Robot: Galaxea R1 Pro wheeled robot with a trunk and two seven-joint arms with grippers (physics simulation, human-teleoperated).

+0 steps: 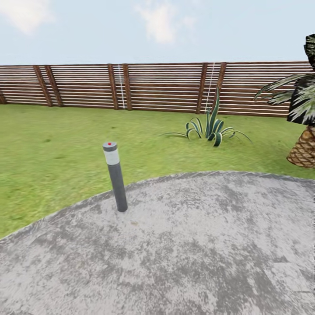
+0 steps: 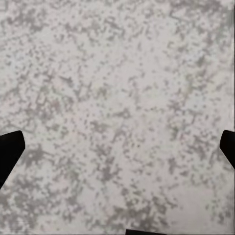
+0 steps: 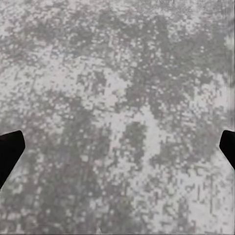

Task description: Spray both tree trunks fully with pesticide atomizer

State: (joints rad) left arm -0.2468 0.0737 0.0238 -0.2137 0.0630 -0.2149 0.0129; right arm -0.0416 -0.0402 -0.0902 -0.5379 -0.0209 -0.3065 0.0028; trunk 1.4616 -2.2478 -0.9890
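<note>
Nearest: mottled grey-white concrete paving [image 1: 197,253], rounded edge, underfoot and spreading forward. Both wrist views look down on this same speckled surface.

Left end effector [image 2: 117,147]: dark fingertips sit at opposite edges of the wrist view, spread wide, bare paving between them. Released, holding nothing, touching nothing. Right end effector [image 3: 117,147]: same stance, fingertips far apart, empty, clear of the ground.

At the paving's edge: slim dark-grey bollard lamp with a pale band and red dot on its cap [image 1: 115,176], upright, slightly tilted in the view.

Beyond: wide green lawn [image 1: 65,140] of the garden. Mid-lawn, a spiky blue-green agave-like plant [image 1: 212,127]. At the right edge, a short palm with a brown scaly stem [image 1: 304,148] and drooping fronds; likely one of the target trees.

Farthest: brown horizontal-slat wooden fence [image 1: 157,86] across the whole width, pale sky above.

The pesticide atomizer is not in sight on the paving or grass here; only one tree, the palm, is partly visible.

Judgement: step in hand is the search, before any pickup. Next move likely calls for turning the base or head to scan more floor for the atomizer, then approaching with one end effector kept spread for the grasp.
</note>
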